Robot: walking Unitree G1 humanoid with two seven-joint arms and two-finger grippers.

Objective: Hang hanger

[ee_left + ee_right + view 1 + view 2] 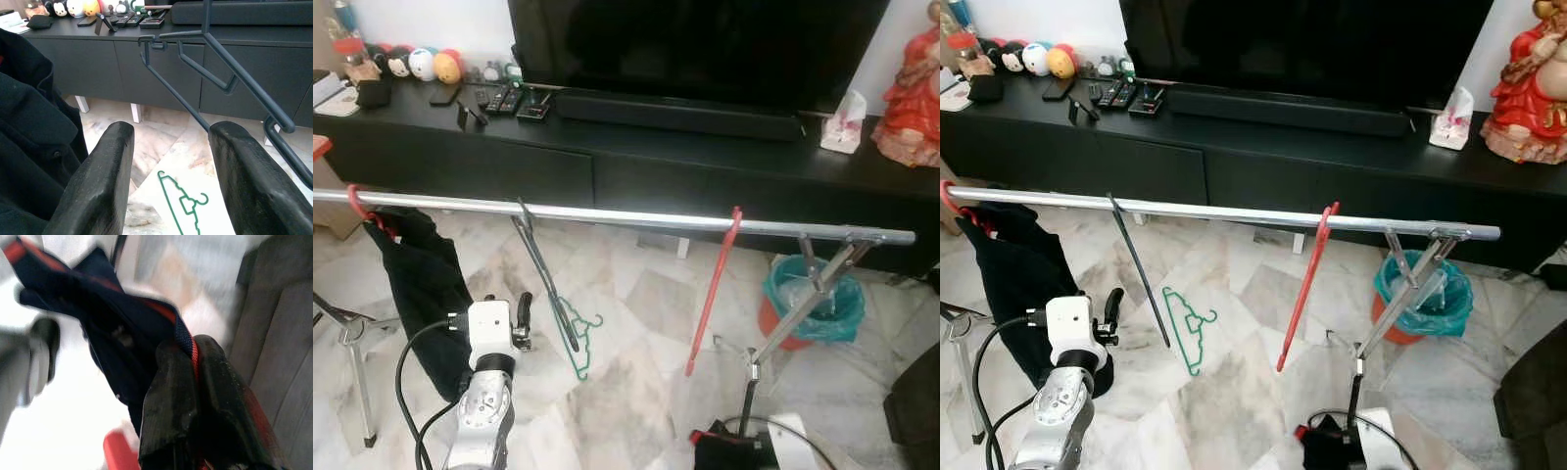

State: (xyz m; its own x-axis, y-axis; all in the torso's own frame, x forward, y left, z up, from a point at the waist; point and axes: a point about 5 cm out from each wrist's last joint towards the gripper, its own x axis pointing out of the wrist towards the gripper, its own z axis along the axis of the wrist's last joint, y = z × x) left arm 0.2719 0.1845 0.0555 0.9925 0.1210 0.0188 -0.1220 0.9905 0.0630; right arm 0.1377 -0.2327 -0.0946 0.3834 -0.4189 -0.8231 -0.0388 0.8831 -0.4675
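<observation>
I see the left gripper (168, 181) with its fingers spread wide and holding nothing, low on the near left, just beside the dark grey plastic hanger (546, 279) that hangs on the long silver metal rail (626, 215). The right gripper (190, 382) is pressed together on a dark navy cloth with red trim (112, 318). A thin green wire hanger (579, 338) lies on the marble floor (636, 392), and a red plastic hanger (713, 292) hangs further right.

rail (626, 215) with a few hangers, gaps between
</observation>
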